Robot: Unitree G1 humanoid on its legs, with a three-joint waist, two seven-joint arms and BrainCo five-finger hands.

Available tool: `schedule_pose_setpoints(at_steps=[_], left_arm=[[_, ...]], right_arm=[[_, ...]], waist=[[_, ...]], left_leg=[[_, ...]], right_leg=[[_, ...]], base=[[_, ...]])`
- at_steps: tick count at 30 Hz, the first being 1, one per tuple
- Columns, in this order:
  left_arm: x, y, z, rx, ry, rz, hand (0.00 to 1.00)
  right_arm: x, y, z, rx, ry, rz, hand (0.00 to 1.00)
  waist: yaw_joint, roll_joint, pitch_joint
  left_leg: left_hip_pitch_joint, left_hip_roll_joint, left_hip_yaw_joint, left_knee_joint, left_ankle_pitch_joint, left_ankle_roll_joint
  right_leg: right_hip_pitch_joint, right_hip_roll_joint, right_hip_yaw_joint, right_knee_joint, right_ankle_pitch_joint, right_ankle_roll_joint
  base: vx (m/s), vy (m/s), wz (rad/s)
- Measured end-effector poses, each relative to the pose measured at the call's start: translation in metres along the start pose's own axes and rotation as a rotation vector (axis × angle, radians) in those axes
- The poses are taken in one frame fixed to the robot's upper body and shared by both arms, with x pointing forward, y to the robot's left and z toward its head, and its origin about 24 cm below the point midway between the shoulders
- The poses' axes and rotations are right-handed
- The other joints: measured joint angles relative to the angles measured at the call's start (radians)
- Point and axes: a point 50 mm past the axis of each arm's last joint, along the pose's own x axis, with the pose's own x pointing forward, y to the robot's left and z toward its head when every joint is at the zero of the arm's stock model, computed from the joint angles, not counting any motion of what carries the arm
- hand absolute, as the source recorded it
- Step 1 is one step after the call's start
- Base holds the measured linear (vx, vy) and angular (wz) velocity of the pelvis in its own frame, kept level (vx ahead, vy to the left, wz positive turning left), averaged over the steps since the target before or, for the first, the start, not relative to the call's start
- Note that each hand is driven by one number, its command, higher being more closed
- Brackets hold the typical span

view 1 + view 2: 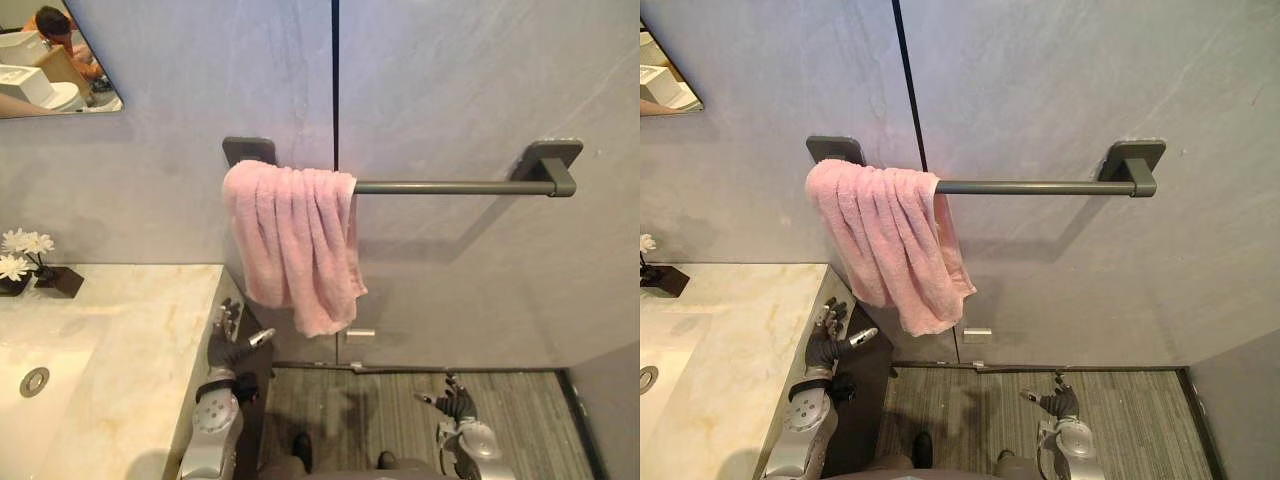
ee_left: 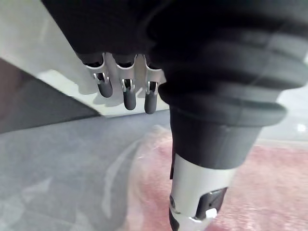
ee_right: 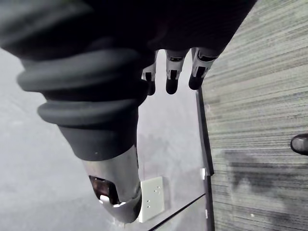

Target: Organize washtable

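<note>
A pink towel [image 1: 296, 243] hangs bunched over the left end of a dark grey wall rail [image 1: 450, 187]. The pale marble washtable [image 1: 120, 350] lies at the lower left with a white basin and its drain [image 1: 34, 381]. My left hand [image 1: 229, 343] is raised beside the counter's right edge, below the towel, fingers relaxed and holding nothing; its fingers [image 2: 125, 91] show straight in the left wrist view, with the towel [image 2: 269, 187] blurred beyond. My right hand [image 1: 456, 403] hangs low over the floor, open and empty.
White flowers in a dark square holder [image 1: 30, 262] stand at the counter's back left. A mirror corner [image 1: 55, 60] is at the upper left. A white wall outlet [image 1: 360, 335] sits under the towel. Grey striped floor [image 1: 520, 420] lies below.
</note>
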Motion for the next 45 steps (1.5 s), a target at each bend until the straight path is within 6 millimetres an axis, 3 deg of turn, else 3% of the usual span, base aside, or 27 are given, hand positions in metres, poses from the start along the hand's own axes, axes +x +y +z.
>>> schedule_pose_setpoints(at_steps=[5,9,14,15,24,30,36,38,45], left_arm=[[0.002,0.001,0.012,0.089,-0.073,0.002,0.00],[0.015,-0.001,0.028,0.133,-0.147,-0.014,0.00],[0.030,0.004,0.040,0.218,-0.204,-0.012,0.00],[0.034,0.004,0.041,0.226,-0.205,-0.011,1.00],[0.048,0.004,0.040,0.271,-0.189,-0.035,1.00],[0.051,0.001,0.041,0.271,-0.191,-0.059,1.00],[0.050,-0.002,0.042,0.255,-0.194,-0.078,1.00],[0.048,-0.008,0.041,0.238,-0.193,-0.113,1.00],[0.042,-0.021,0.038,0.220,-0.193,-0.161,1.00]], right_arm=[[-0.003,0.002,-0.005,-0.025,0.010,0.016,0.00],[-0.003,0.007,-0.004,-0.037,0.003,0.040,0.00],[-0.001,0.008,0.008,-0.051,-0.044,0.067,0.00],[-0.001,0.009,0.009,-0.065,-0.048,0.076,0.00],[0.001,0.011,0.018,-0.094,-0.083,0.108,0.00],[0.000,0.018,0.062,-0.095,-0.261,0.134,0.00],[-0.018,0.044,0.149,-0.204,-0.630,0.276,0.00],[-0.024,0.052,0.166,-0.218,-0.708,0.312,0.00],[-0.036,0.074,0.188,-0.285,-0.803,0.413,0.00]], waist=[[-0.004,0.003,-0.028],[-0.010,0.004,-0.032],[-0.035,0.004,-0.032],[-0.034,0.004,-0.032],[-0.056,0.004,-0.032],[-0.055,0.002,-0.033],[-0.046,-0.001,-0.035],[-0.031,-0.004,-0.037],[-0.023,-0.011,-0.041]], left_leg=[[0.001,0.000,-0.004,0.000,0.000,0.000],[0.008,0.001,-0.002,0.000,0.000,0.000],[0.014,0.000,0.015,-0.001,0.000,-0.001],[0.014,0.000,0.022,-0.001,0.000,-0.001],[0.017,0.001,0.050,-0.002,0.000,0.000],[0.014,0.001,0.053,-0.002,0.000,0.000],[0.012,0.003,0.060,-0.001,0.000,0.000],[0.012,0.004,0.063,-0.001,0.000,0.000],[0.005,0.003,0.048,-0.002,0.001,0.001]], right_leg=[[0.008,0.002,-0.001,-0.016,0.000,0.000],[0.030,0.007,0.000,-0.045,0.017,0.001],[0.039,0.010,0.014,-0.067,0.031,0.003],[0.039,0.011,0.021,-0.074,0.038,0.003],[0.037,0.012,0.053,-0.101,0.062,0.007],[0.038,0.012,0.057,-0.115,0.072,0.007],[0.035,0.014,0.067,-0.117,0.079,0.007],[0.033,0.015,0.070,-0.117,0.080,0.007],[0.039,0.014,0.057,-0.115,0.080,0.007]], base=[[-0.01,-0.002,0.00],[0.00,0.000,0.00],[0.00,-0.004,-0.08],[-0.02,-0.003,-0.17],[-0.03,-0.004,-0.12],[-0.01,-0.002,-0.02],[0.00,-0.003,-0.02],[-0.01,-0.015,-0.06],[-0.01,-0.008,0.06]])
